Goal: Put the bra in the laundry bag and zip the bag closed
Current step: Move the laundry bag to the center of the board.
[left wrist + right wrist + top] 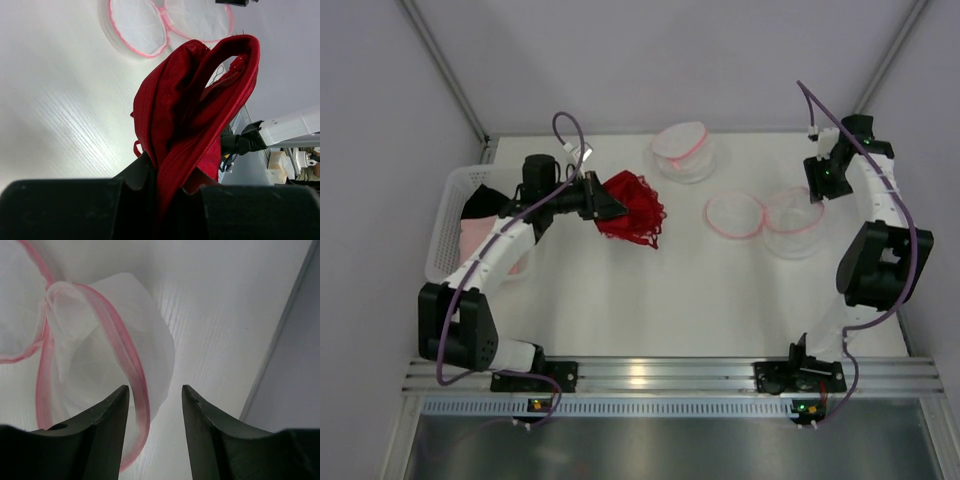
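My left gripper (605, 205) is shut on the red bra (635, 210), which hangs bunched from it above the table's left middle. In the left wrist view the bra (195, 100) rises folded from between the fingers of the left gripper (170, 172). The laundry bag (760, 215) is white mesh with pink trim and lies open in two round halves at the right. My right gripper (817, 185) hovers at its far right edge. In the right wrist view, the right gripper (155, 390) stands open, with the laundry bag's (90, 340) pink rim between the fingers, close to the left one.
A second round mesh bag (682, 152) sits at the back centre. A white basket (445, 215) holding black and pink clothes stands at the left edge. Walls enclose the table on the left, back and right.
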`<act>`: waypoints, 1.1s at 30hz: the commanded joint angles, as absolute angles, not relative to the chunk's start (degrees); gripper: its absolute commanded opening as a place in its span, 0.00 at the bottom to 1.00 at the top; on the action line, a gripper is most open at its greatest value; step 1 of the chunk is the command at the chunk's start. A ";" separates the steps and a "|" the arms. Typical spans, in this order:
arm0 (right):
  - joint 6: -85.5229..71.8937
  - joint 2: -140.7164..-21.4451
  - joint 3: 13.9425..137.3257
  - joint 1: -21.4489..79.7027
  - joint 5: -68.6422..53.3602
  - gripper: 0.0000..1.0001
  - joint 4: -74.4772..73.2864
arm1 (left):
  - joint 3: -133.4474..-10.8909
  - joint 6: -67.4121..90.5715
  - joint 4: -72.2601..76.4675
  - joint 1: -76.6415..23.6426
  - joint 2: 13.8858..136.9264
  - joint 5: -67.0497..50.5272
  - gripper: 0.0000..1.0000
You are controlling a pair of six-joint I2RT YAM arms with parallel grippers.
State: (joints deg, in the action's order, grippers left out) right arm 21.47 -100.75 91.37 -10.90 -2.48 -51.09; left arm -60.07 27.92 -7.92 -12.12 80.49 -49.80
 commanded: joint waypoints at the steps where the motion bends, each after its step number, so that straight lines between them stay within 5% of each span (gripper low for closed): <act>1: 24.34 -103.35 96.15 -11.16 -4.66 0.45 -54.14 | -57.67 31.46 -2.29 -10.81 76.82 -50.45 0.00; 4: 24.96 -105.99 98.17 -10.99 -6.68 0.35 -55.54 | -56.60 32.96 -1.41 -9.49 75.85 -50.62 0.00; 10: 27.94 -106.18 98.62 -7.92 -13.87 0.01 -56.07 | -54.85 33.92 -1.23 -8.61 74.27 -50.98 0.00; 22: 27.61 -97.39 89.12 8.51 -21.18 0.00 -51.68 | -47.29 42.97 6.50 -9.22 72.51 -52.91 0.00; 33: 10.82 -94.22 85.62 10.90 -30.40 0.00 -48.79 | -49.74 53.60 20.81 -18.01 81.37 -51.25 0.00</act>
State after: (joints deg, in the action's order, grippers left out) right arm 17.37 -97.58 87.90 10.72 -25.82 -52.31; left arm -47.44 47.94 10.66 -16.78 78.54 -51.75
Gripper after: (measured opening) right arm 0.012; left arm 0.143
